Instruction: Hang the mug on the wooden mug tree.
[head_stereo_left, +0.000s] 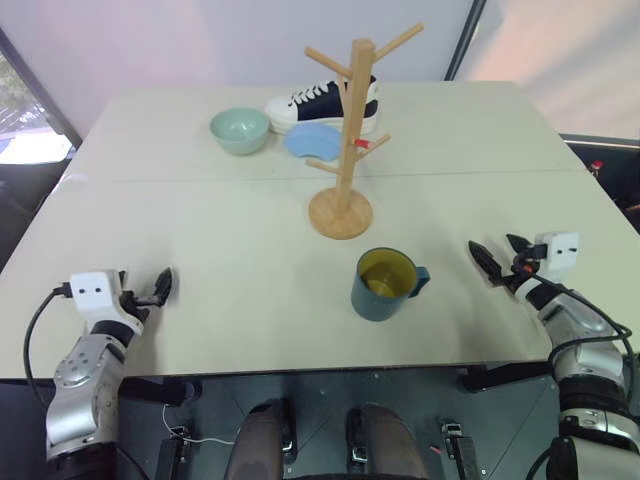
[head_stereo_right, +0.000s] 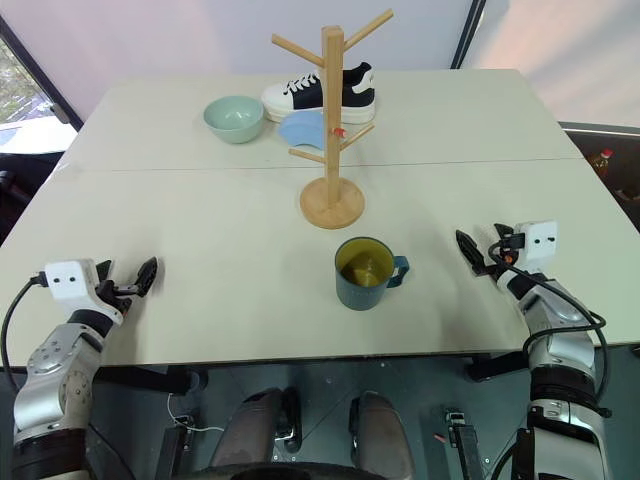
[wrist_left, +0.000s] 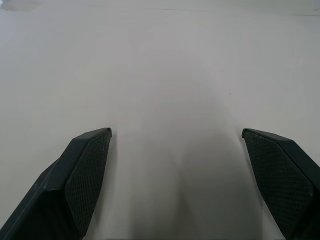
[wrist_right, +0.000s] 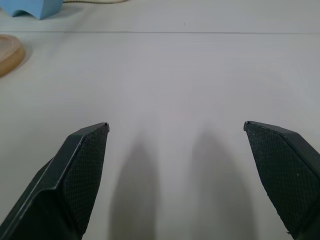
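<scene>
The dark teal mug (head_stereo_left: 385, 285) with a yellow inside stands upright near the table's front edge, its handle (head_stereo_left: 422, 279) turned towards the right. Just behind it rises the wooden mug tree (head_stereo_left: 345, 140) on its round base (head_stereo_left: 340, 213), with bare pegs and a red tag (head_stereo_left: 362, 144) on one of them. My right gripper (head_stereo_left: 492, 245) hovers open to the right of the mug, a short gap away, pointing forward and holding nothing. At the front left corner my left gripper (head_stereo_left: 160, 287) is open over bare tabletop, far from the mug; the left wrist view confirms the spread fingers (wrist_left: 90, 165).
A pale green bowl (head_stereo_left: 240, 130), a black-and-white shoe (head_stereo_left: 320, 104) and a flat blue object (head_stereo_left: 310, 141) lie at the back, behind the tree. A seam (head_stereo_left: 200, 180) crosses the white table. The tree's base (wrist_right: 7, 52) edges into the right wrist view.
</scene>
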